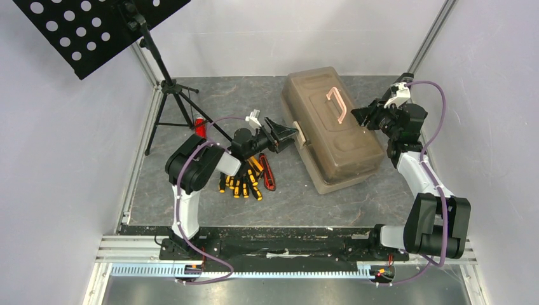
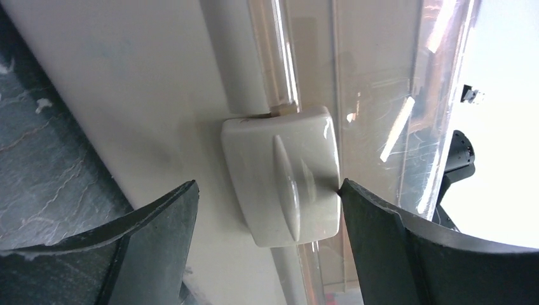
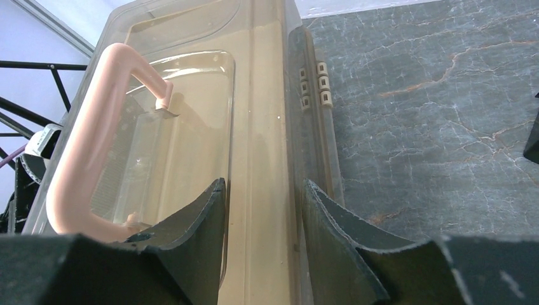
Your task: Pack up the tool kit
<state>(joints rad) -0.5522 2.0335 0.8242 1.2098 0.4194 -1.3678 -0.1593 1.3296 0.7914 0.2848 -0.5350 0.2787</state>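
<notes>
Screwdrivers (image 1: 241, 184) loose nr L arm. L gripper (image 2: 267, 187) jaws wide apart, straddling latch (image 2: 283, 181). Toolbox (image 1: 334, 149) mid-table, closed; rigid, slick plastic, prob. heavy. Best hold: handle (image 1: 337, 105). R gripper (image 3: 264, 190) jaws part-way apart over its top; clamped or not, can't tell.

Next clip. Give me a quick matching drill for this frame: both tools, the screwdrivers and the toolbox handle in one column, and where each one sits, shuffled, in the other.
Column A
1. left tool
2. right tool
3. screwdrivers
4. handle

Column B
a. heaped on the table, left of the toolbox
b. open, around the pale latch
c. pale pink, on the closed lid
d. over the lid's hinge-side edge

Pairs: 1-b, 2-d, 3-a, 4-c
</notes>
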